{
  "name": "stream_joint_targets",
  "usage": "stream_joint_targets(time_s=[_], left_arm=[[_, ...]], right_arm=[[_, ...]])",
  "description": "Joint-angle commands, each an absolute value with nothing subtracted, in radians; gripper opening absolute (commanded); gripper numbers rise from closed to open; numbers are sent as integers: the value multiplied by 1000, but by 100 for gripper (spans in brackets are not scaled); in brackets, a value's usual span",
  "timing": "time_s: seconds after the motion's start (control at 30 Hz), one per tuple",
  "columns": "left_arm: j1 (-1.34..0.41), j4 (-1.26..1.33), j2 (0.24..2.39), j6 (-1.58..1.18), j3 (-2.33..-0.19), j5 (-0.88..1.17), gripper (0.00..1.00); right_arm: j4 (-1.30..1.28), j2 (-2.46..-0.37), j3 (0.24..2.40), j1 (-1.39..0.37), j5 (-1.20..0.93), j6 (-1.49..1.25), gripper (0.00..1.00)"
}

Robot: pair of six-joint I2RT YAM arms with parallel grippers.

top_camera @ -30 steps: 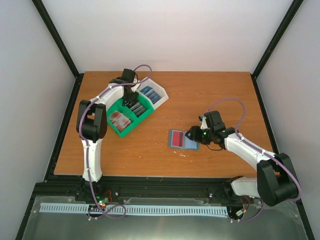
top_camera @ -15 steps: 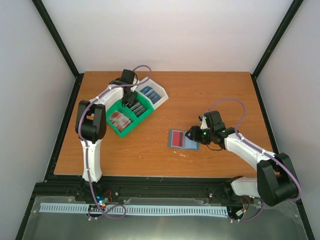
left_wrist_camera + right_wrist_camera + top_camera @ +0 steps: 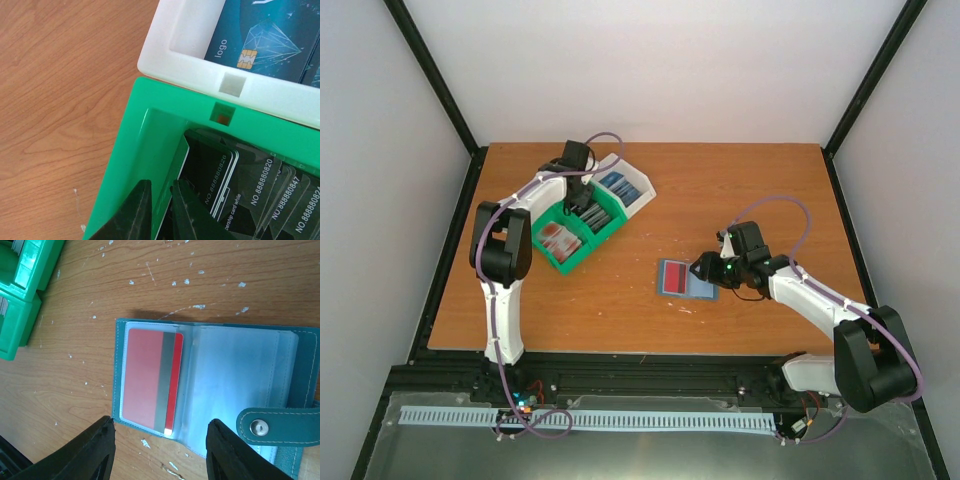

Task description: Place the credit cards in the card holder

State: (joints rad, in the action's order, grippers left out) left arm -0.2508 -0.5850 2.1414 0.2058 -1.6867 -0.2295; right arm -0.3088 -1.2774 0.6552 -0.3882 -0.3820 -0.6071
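Observation:
The teal card holder lies open on the table, with a red credit card tucked in its left clear sleeve. My right gripper hovers open just over it, holding nothing. My left gripper reaches down into the green bin. Its jaws stand a narrow gap apart, astride the edge of a card leaning by the bin's wall. Dark numbered credit cards stand packed beside it. Blue credit cards lie in the white bin.
The green and white bins stand joined at the back left of the table. The green bin's near compartment holds red-and-white cards. The holder's snap strap lies across its right half. White flecks dot the wood around the holder.
My left wrist has shifted slightly over the green bin and its jaws have parted a little. The right arm and the card holder have not moved.

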Motion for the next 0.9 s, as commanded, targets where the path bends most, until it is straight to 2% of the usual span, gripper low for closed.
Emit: stream_joint_targets(time_s=[0.0,0.57,0.73,0.87], left_arm=[[-236,-588,2142,235,-1639,-309,14],[-249,-422,2074,299,-1494,-395,10],[-249,-451,2078,276,-1521,-336,15],[-249,-478,2069,262,-1549,-284,7]], right_arm=[[-288,-1285,658,-397,-390,-607,50],[-276,-1293,654,-399,-397,-611,50],[-278,-1286,653,-399,-393,-611,50],[-281,-1283,653,-398,-393,-611,50]])
